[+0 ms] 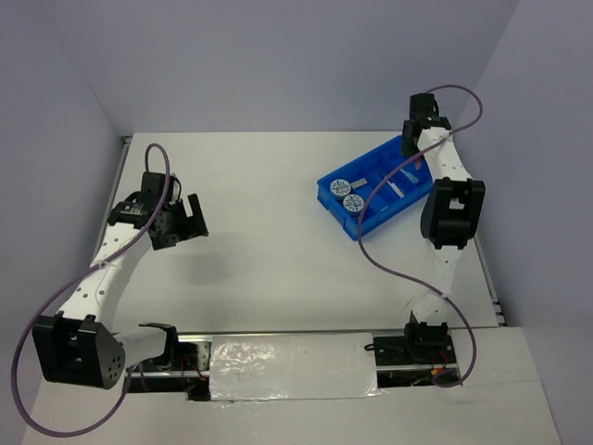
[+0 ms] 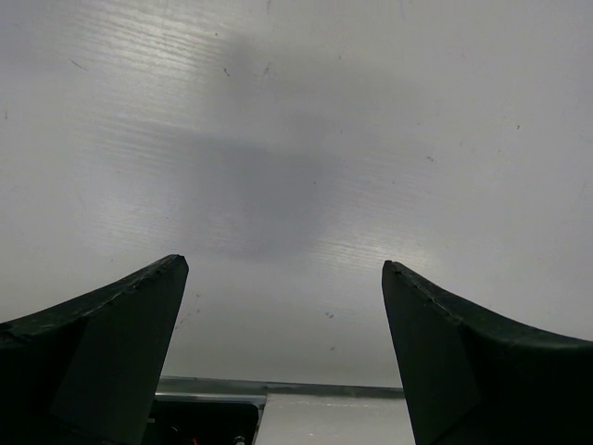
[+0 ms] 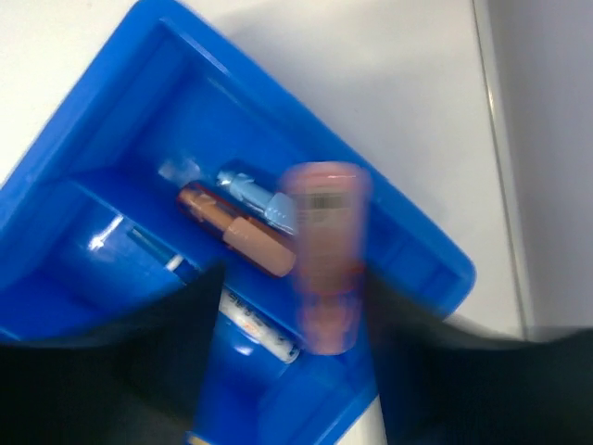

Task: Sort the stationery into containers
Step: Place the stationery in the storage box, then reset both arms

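The blue divided tray (image 1: 371, 221) sits at the far right, with two round-faced blue boxes (image 1: 345, 194) in its near-left part. My right gripper (image 1: 413, 139) hovers over the tray's far end. In the right wrist view its jaws (image 3: 296, 283) stand apart, wider than a blurred pink slim piece (image 3: 324, 250) between them, which touches neither finger. Below it in the tray (image 3: 417, 232) lie an orange piece (image 3: 246, 236), a light blue piece (image 3: 255, 195) and a white pen (image 3: 259, 329). My left gripper (image 1: 190, 218) is open and empty over bare table at the left (image 2: 283, 269).
The white table has grey walls at the back and sides. A metal strip (image 2: 324, 387) marks the table's near edge under the left gripper. A purple cable (image 1: 408, 273) loops along the right arm beside the tray.
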### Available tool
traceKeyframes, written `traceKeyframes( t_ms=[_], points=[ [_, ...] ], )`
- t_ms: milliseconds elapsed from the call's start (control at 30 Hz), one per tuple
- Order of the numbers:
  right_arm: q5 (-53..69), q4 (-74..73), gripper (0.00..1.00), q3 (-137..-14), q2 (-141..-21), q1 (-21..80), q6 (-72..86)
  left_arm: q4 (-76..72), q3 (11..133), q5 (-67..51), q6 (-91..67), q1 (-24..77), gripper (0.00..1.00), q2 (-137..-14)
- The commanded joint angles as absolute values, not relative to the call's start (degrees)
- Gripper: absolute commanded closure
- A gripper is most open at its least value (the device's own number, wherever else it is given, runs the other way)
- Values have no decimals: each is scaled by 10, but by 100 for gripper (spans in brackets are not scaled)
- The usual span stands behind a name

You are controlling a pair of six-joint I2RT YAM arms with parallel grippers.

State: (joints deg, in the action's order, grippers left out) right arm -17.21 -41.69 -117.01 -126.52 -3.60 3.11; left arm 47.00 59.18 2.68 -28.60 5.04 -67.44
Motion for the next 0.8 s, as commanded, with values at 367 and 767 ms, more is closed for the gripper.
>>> traceKeyframes(
  t_ms=[367, 767],
  points=[
    [-120, -450, 0, -1241, -1159, -33, 46, 475, 716, 54, -263, 47, 1, -729],
    [23, -432, 0, -892, -753, 27, 110, 541, 888, 192, -284, 44, 1, -749]
  ],
)
